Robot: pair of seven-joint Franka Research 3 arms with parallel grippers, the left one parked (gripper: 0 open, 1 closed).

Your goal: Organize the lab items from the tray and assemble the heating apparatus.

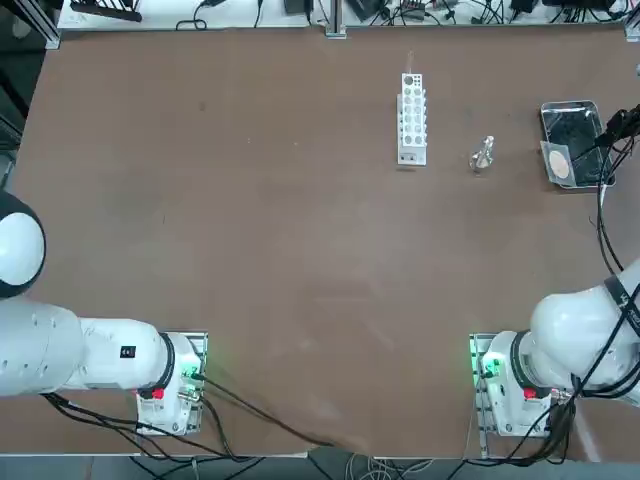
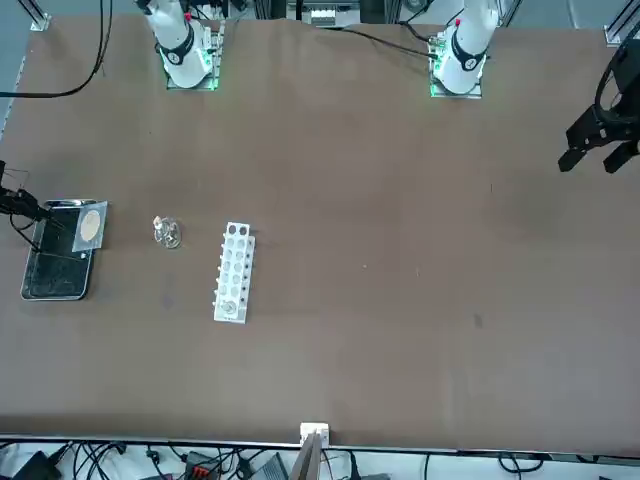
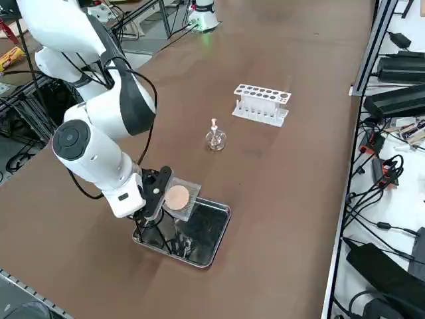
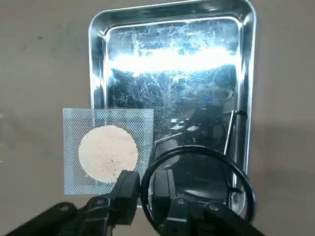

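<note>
Right gripper (image 4: 146, 189) pinches tripod ring (image 4: 197, 184) over tray (image 4: 172, 73).

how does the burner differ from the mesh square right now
The burner stands upright on the bare table, clear of the tray; the mesh square lies flat, half over the tray's rim. The burner is clear glass; the mesh is grey with a tan disc. The right gripper holds neither.
</note>
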